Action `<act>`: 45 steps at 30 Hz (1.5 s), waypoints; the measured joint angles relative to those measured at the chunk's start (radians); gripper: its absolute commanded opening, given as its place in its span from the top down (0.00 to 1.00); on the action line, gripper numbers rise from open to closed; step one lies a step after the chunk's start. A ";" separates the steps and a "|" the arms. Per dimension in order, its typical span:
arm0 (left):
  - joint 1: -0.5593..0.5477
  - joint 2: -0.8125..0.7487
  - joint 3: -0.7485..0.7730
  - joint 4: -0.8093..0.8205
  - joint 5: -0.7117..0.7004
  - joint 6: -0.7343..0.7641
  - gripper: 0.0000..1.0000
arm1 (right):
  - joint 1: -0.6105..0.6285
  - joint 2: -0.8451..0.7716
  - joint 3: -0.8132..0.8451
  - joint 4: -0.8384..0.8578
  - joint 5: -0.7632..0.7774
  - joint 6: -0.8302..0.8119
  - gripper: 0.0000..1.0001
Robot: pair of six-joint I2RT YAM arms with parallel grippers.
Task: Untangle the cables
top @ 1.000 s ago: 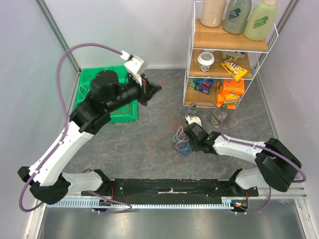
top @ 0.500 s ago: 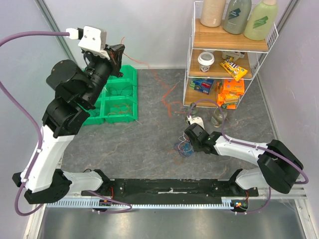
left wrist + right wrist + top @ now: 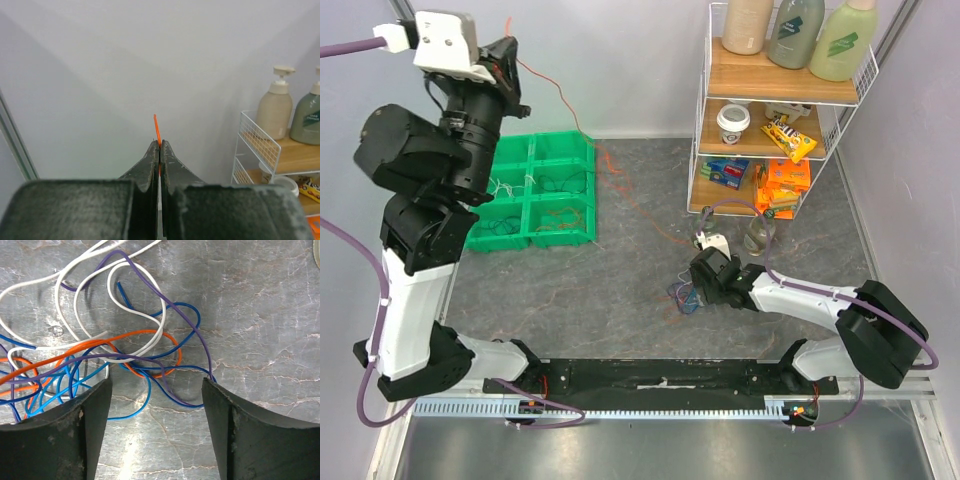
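Pinching an orange wire (image 3: pixel 156 125), left gripper (image 3: pixel 159 145) clamped; right gripper (image 3: pixel 157 385) wide apart, cables (image 3: pixel 120 360) between its fingers (image 3: pixel 80 430)

5 bottles (image 3: pixel 795 30), 1 green bin (image 3: pixel 560 239), 1 cable tangle (image 3: pixel 683 297), 2 claws (image 3: pixel 159 145) (image 3: pixel 155 390)

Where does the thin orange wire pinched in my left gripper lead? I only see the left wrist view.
Observer: From the left gripper, raised high on the far left, the thin orange wire slopes down to the grey table, toward the loose tangle of coloured wires.
Operator: Is the right gripper holding that tangle?
Observer: No. The right gripper stands open over it, jaws apart on either side, clamping nothing.
Operator: What's below my arm?
Observer: A green plastic tray with compartments, with small wire bundles lying in several of them.
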 measured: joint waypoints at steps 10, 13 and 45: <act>0.000 0.082 0.172 0.136 -0.063 0.192 0.98 | -0.001 -0.062 -0.013 0.035 -0.136 -0.061 0.03; 0.000 0.090 0.201 0.190 -0.060 0.199 0.98 | -0.001 -0.194 -0.056 0.079 -0.217 -0.091 0.02; 0.001 -0.024 -0.310 0.071 -0.220 0.056 0.98 | 0.010 0.088 0.131 0.137 -0.398 -0.163 0.91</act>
